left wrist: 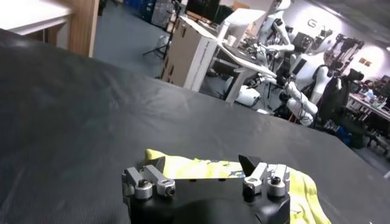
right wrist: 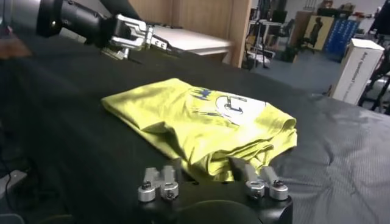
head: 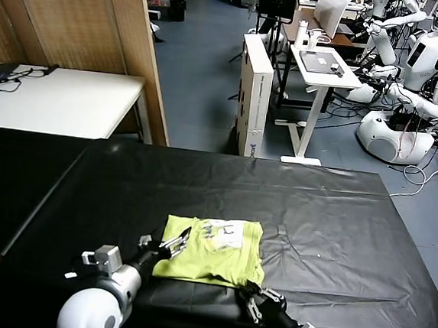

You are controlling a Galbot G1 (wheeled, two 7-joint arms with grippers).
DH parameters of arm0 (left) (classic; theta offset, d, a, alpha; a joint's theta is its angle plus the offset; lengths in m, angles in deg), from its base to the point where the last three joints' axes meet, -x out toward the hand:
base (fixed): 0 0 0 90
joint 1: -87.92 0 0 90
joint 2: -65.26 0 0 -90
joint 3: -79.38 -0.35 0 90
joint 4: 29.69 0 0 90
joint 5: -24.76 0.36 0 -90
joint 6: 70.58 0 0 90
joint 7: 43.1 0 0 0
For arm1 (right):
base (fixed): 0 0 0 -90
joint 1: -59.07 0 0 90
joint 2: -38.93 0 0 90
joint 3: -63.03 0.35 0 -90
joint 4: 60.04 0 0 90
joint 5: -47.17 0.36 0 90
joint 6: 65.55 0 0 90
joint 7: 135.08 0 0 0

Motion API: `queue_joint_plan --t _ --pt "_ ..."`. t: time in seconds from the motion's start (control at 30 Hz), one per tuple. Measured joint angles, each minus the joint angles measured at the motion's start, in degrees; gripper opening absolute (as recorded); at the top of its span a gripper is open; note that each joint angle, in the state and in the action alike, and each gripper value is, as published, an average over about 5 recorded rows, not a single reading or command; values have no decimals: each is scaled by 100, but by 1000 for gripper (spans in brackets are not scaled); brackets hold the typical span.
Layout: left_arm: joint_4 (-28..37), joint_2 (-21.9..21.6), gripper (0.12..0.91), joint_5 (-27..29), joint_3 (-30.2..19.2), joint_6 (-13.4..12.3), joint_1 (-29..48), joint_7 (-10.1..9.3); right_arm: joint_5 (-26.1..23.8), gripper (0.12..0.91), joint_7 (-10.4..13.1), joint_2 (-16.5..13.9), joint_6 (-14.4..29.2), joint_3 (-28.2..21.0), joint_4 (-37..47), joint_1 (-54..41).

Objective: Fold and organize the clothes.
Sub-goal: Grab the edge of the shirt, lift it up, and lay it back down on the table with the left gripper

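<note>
Lying folded on the black table (head: 337, 220), the lime T-shirt (head: 209, 255) has the right gripper (head: 257, 296) closing at its near edge; the left gripper (head: 172, 244) stands released at its left edge.

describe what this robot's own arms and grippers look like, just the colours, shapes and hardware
Each arm is a round black tube ending in a glossy white rounded joint shell nearest the camera in the head view. The left gripper and right gripper share one design: a black wrist block carrying silver metal linkages with visible bolts and screw heads, tipped with dark jaws. No loose cables or printed markings show on either.
</note>
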Motion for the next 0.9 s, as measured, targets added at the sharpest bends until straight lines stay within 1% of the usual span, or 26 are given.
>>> queue_joint_plan --t 0.1,0.23,0.33,0.47,0.5,0.57,0.6,0.63,0.7,0.73,0.83,0.9 --pt "-6 -19 907 8 15 -3 1 -1 67 142 55 -3 1 67 -58 49" --pt "21 -78 907 7 52 -16 29 -2 196 139 137 -22 -18 228 -143 146" --pt "75 -104 907 35 60 -52 50 2 244 139 155 -19 -48 357 -124 202" --pt "157 -96 907 230 50 -248 56 47 301 154 114 8 -62 486 -83 289" --pt "181 -94 907 302 47 -325 53 67 330 179 102 11 -60 517 -90 318" --pt "237 -93 907 441 46 -482 47 102 427 268 108 10 -77 582 -129 381" --pt "267 -92 907 500 46 -560 43 119 497 324 132 8 -107 620 -164 419" --pt "297 -89 907 547 47 -630 37 133 574 399 168 6 -150 660 -210 460" --pt "358 -73 907 630 49 -777 21 161 726 512 273 11 -240 747 -323 545" --pt "388 -58 907 666 49 -859 12 169 800 588 328 19 -284 792 -388 587" --pt "488 15 907 750 50 -1153 -21 163 963 767 436 75 -360 936 -587 709" --pt "554 83 907 772 52 -1344 -52 139 1062 846 483 138 -388 1047 -713 781"
